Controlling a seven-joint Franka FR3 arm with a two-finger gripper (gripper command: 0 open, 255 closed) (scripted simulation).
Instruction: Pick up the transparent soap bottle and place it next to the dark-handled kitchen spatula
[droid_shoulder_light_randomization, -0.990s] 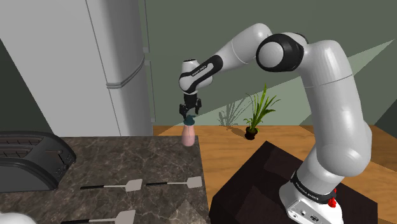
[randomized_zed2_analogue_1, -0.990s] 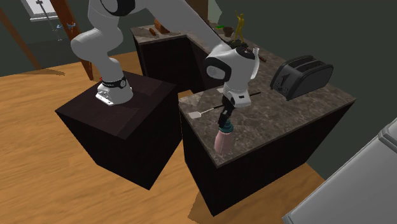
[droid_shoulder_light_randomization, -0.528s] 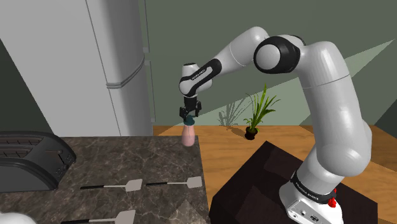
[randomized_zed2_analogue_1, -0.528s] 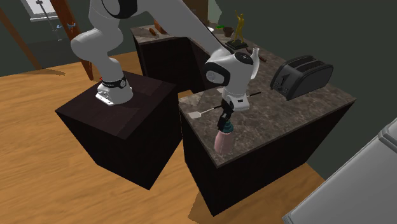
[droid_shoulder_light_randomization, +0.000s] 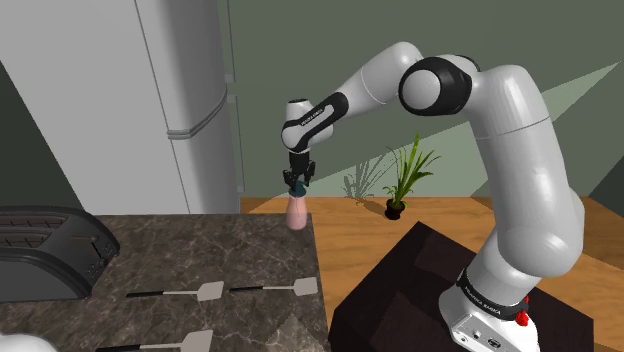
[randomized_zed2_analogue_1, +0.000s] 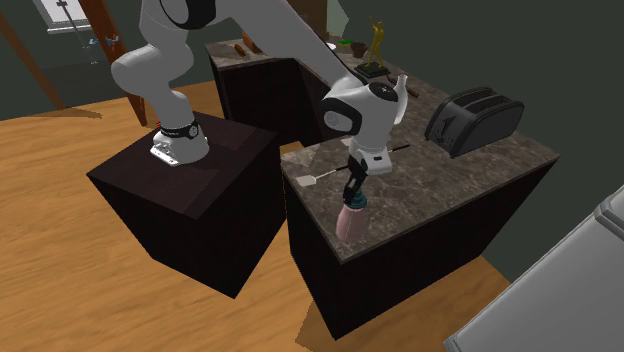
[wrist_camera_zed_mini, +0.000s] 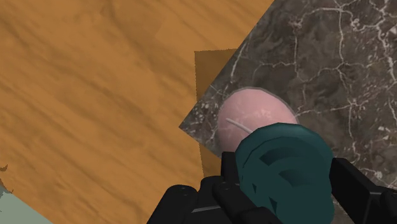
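The soap bottle (droid_shoulder_light_randomization: 296, 213) has a pale pink body and a teal cap (droid_shoulder_light_randomization: 296, 189). It stands upright at the far corner of the dark marble counter (droid_shoulder_light_randomization: 200, 250), close to the edge. My gripper (droid_shoulder_light_randomization: 297, 181) comes straight down on it, and its fingers (wrist_camera_zed_mini: 228, 170) clasp the teal cap (wrist_camera_zed_mini: 286, 167) from both sides, with the pink body (wrist_camera_zed_mini: 251, 116) below. In the second exterior view the gripper (randomized_zed2_analogue_1: 353, 193) sits on top of the bottle (randomized_zed2_analogue_1: 350, 222). Two dark-handled spatulas (droid_shoulder_light_randomization: 210, 291) (droid_shoulder_light_randomization: 303, 286) lie flat nearer the front of the counter.
A third spatula (droid_shoulder_light_randomization: 195, 340) lies at the counter's front. A dark toaster (droid_shoulder_light_randomization: 45, 250) stands on the shoulder view's left, with a tall grey fridge (droid_shoulder_light_randomization: 150, 100) behind. Wooden floor drops away beside the bottle's corner. A potted plant (droid_shoulder_light_randomization: 405, 178) stands on the floor.
The gripper came down a little onto the bottle's cap and its fingers closed in on it. The bottle has not moved.
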